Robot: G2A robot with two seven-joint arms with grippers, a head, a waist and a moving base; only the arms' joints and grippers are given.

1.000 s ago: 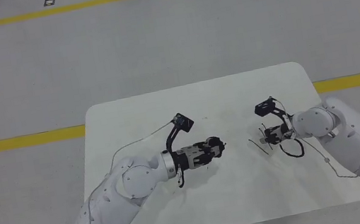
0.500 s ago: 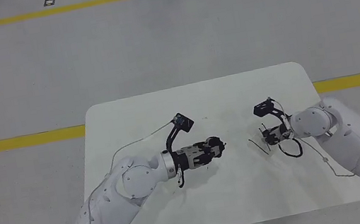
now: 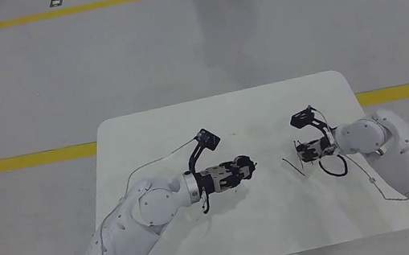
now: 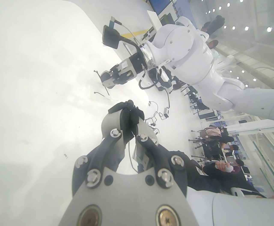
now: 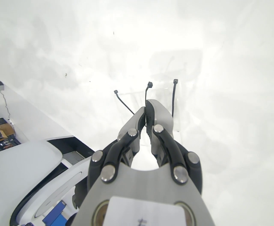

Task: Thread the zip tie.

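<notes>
My right gripper [image 5: 146,109] is shut on a black zip tie [image 5: 147,92], whose strap rises from between the fingers to its small square head. In the top view that gripper [image 3: 305,156] hovers low over the right half of the white table [image 3: 157,135]. Two more black zip ties lie beside it, one slanted [image 5: 124,102] and one straight [image 5: 173,97]. The left gripper [image 4: 129,110] is shut, with nothing visible between its black pads, and it sits near the table's middle [image 3: 249,166], a short gap from the right gripper [image 4: 107,82].
A faint clear plastic sheet [image 5: 179,64] lies under the ties. The table's right edge [image 3: 371,148] runs close behind the right arm. Black cable loops [image 3: 334,169] hang off the right wrist.
The right gripper has shifted slightly toward the table's right edge with the zip tie still in it. The left arm has not moved.
</notes>
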